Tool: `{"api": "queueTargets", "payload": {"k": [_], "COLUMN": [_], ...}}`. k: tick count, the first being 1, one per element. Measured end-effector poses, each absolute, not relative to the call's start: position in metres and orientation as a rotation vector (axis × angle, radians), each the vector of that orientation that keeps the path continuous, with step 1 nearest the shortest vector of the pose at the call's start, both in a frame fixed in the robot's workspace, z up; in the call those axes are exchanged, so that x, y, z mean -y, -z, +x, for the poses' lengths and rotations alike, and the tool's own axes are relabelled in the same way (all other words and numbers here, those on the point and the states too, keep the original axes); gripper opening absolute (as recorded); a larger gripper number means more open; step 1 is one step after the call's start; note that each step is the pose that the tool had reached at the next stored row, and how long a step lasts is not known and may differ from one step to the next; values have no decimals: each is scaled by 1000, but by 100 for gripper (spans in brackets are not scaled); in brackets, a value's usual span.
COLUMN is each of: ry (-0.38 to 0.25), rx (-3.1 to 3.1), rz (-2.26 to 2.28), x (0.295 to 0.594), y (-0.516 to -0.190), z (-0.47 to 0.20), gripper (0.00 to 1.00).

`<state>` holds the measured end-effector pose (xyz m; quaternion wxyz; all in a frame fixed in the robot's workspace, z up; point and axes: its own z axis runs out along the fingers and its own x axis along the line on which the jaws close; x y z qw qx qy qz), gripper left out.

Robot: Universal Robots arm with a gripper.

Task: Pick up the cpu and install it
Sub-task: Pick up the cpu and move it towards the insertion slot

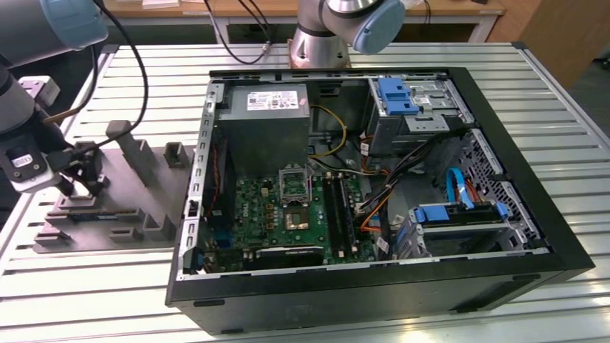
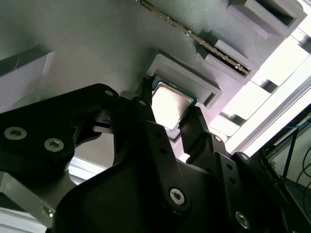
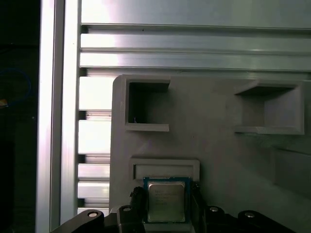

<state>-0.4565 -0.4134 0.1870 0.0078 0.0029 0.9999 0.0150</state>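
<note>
In the exterior view the arm reaches down at the exterior view's left, its pincer [image 1: 84, 187] low over a grey holder block [image 1: 133, 189] with upright posts. The block stands on the slatted metal bench [image 1: 96, 300]. Beside it, toward the exterior view's right, lies an open black computer case [image 1: 381, 286]. In it are a green circuit board [image 1: 286, 214] with a square socket [image 1: 293, 218], a grey power box [image 1: 271, 121] with a white label, bundled cables, and two blue drive brackets [image 1: 398, 96]. This view does not show what the pincer holds. The base of another arm [image 1: 324, 32] stands behind the case.

The second wrist view looks past the black pincer [image 2: 170, 109] from close by. Its fingers [image 2: 143, 107] are closed in against two opposite edges of the cpu [image 2: 171, 101], pinching it. The chip sits at a shallow walled recess of the holder block [image 2: 97, 43], silver top facing the camera. Farther along the block a long thin board [image 2: 194, 34] stands on its edge in a slot.

The first wrist view looks straight down on the cpu [image 3: 166, 200], square between the fingers [image 3: 138, 204] of the pincer [image 3: 166, 206], just beside the recess wall. Beyond it the holder block [image 3: 218, 145] has two square pockets [image 3: 146, 107], and bench slats [image 3: 97, 136] run past its edge.
</note>
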Motion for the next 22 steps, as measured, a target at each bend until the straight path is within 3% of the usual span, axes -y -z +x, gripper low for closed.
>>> {"api": "queueTargets", "payload": {"k": [22], "ry": [-61], "rx": [-3125], "rz": [9], "x": [413], "y": [-188], "z": [-456], "gripper": [47]}}
